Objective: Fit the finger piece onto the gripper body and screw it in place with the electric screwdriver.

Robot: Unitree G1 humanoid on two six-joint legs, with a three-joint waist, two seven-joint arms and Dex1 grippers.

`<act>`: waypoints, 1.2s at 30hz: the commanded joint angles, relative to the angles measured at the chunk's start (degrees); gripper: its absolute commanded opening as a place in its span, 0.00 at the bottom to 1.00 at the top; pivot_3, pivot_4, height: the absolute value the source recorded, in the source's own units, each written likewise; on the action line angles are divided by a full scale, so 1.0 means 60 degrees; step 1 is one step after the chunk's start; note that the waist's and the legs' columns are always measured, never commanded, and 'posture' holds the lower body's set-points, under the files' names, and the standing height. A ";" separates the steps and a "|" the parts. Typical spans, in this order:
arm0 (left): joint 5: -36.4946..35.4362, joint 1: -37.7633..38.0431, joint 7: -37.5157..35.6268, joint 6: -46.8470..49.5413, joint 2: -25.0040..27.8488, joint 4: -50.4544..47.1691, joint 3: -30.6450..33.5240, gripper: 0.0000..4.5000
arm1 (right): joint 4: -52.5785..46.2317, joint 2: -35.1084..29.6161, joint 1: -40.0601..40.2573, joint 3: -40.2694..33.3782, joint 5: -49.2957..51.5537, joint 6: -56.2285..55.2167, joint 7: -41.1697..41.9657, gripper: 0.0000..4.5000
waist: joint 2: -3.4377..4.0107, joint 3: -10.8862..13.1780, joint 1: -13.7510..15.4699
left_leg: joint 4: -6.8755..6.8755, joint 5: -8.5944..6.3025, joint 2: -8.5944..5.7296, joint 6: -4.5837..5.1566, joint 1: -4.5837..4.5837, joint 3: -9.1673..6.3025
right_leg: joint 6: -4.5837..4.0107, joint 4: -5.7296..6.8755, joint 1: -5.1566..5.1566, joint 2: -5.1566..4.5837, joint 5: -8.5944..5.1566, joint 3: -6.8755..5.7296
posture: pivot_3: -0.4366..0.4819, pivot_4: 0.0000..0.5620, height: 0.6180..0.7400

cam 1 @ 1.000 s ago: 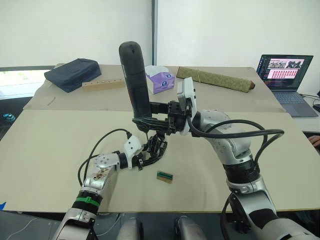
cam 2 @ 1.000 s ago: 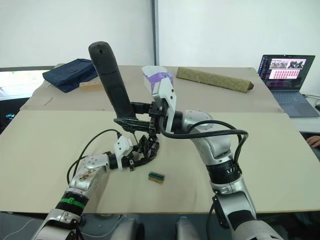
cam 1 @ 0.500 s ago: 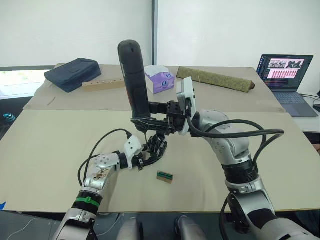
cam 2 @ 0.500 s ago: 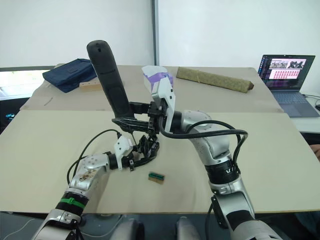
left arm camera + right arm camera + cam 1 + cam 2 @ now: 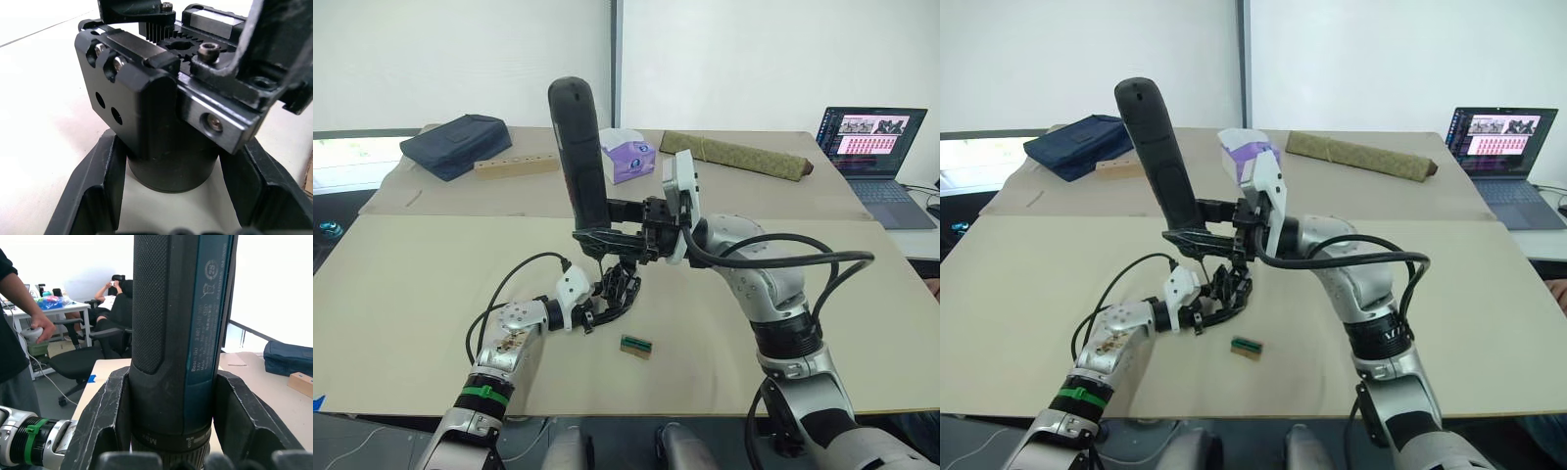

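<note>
My right gripper (image 5: 605, 233) is shut on the electric screwdriver (image 5: 580, 147), a thick black cylinder held nearly upright with its rounded end up. The right wrist view shows both fingers (image 5: 105, 421) clamped on its barrel (image 5: 171, 308). Its lower end hangs just above the gripper body (image 5: 623, 287), which rests on the table. My left gripper (image 5: 598, 311) is shut on the body's round base (image 5: 171, 169). On that base sits a black block with screws (image 5: 127, 83). I cannot tell the finger piece apart from the body's black parts.
A small green-and-brown block (image 5: 636, 346) lies on the table just in front of the gripper body. At the back are a dark bag (image 5: 457, 132), a wooden strip (image 5: 516, 166), a purple tissue box (image 5: 628, 157), an olive roll (image 5: 734, 155) and a laptop (image 5: 873, 147). A person (image 5: 14, 333) stands nearby.
The screwdriver's top has swayed a little left and then back right. The left gripper and the gripper body have stayed put.
</note>
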 commanded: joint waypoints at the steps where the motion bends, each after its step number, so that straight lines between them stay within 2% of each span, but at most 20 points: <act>1: 0.0104 0.0317 -0.0124 0.0364 0.0013 0.0311 -0.0281 0.50 | -0.0488 0.0021 -0.0384 -0.0423 0.0386 -0.0086 -0.0050 0.42 | 0.0000 0.0000 -0.0001 | 0.0000 0.0000 0.0000 0.0000 0.0000 0.0000 | 0.0000 0.0000 0.0000 0.0000 0.0000 0.0000 | 0.48 0.27 1.00; 36: 0.0086 0.0357 -0.0153 0.0390 0.0031 0.0281 -0.0290 0.50 | -0.0399 0.0133 -0.0463 -0.0406 0.0345 -0.0288 -0.0216 0.42 | 0.0000 0.0000 -0.0002 | -0.0002 0.0000 0.0000 0.0000 0.0000 0.0000 | 0.0000 -0.0002 0.0000 0.0000 0.0000 0.0000 | 0.48 0.27 1.00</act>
